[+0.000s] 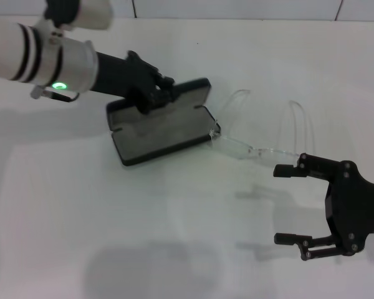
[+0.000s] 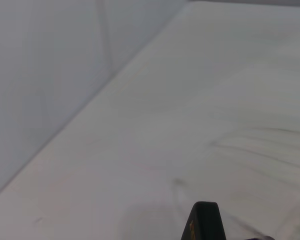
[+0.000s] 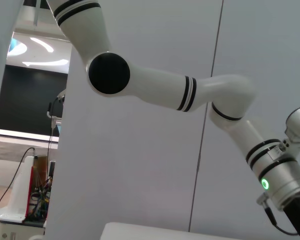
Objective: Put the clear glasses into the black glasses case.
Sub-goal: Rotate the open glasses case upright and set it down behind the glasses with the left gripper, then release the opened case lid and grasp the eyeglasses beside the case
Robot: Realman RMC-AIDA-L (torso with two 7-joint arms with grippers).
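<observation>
Left gripper clamped on lid of black glasses case, holding it open. Clear glasses beside case, touching its right corner. Right gripper spread wide nearby; best pinch bridge, lift gently.

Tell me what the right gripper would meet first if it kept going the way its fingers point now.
Probably nothing on the table: the open right gripper points toward the robot's left, nearer the robot than the clear glasses. Its far finger passes above the table, level.
</observation>
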